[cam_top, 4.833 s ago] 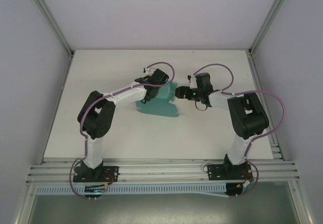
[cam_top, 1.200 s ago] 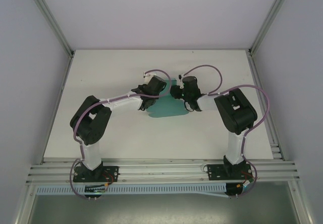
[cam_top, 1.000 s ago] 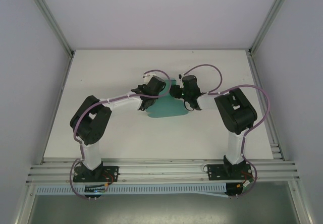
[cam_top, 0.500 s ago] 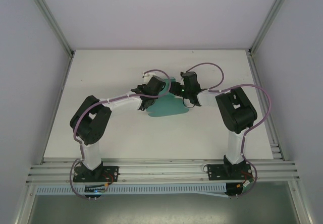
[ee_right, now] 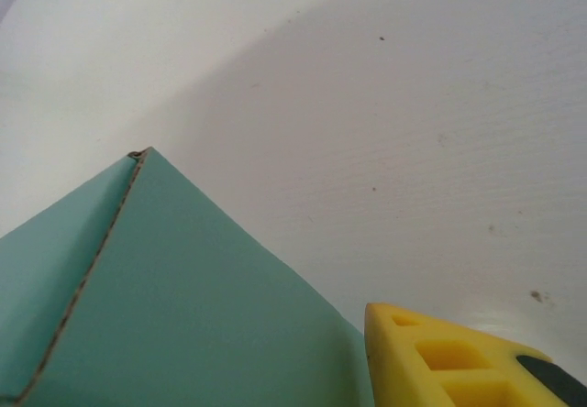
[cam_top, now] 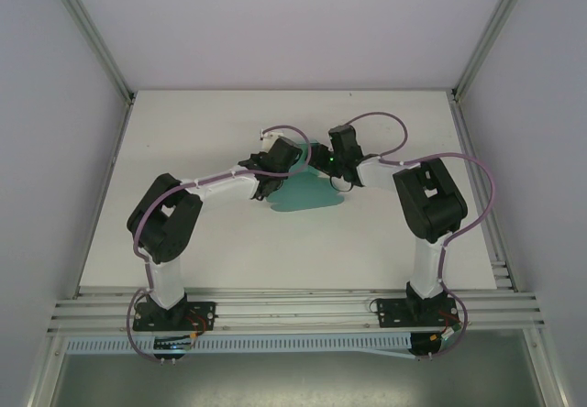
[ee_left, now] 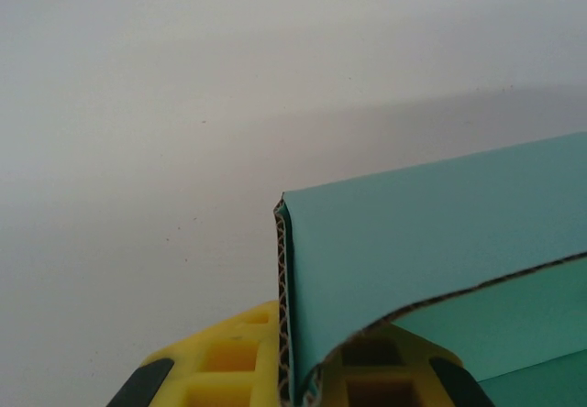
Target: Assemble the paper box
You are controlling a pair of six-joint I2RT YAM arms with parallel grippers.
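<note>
Where the two arms meet over the middle of the white table surface (cam_top: 183, 150), the teal-green corrugated paper box (cam_top: 307, 198) lies partly folded. It sits about midway between the far and near edges and midway between the left and right edges. A flat panel rests on the surface toward the near edge, and the part under the grippers is raised.

The left gripper (cam_top: 292, 163) reaches in from the left-edge side and is clamped on a folded edge of the paper box. In the left wrist view the doubled card (ee_left: 431, 242) runs down between the yellow fingers (ee_left: 229, 366), with its brown fluted core exposed along the cut edge.

The right gripper (cam_top: 319, 163) reaches in from the right-edge side, at the far part of the paper box. In the right wrist view one yellow finger (ee_right: 440, 357) stands just beside a sloping panel (ee_right: 165, 297) whose corner points upward. This gripper stands partly open, but whether it grips the card cannot be told.
</note>
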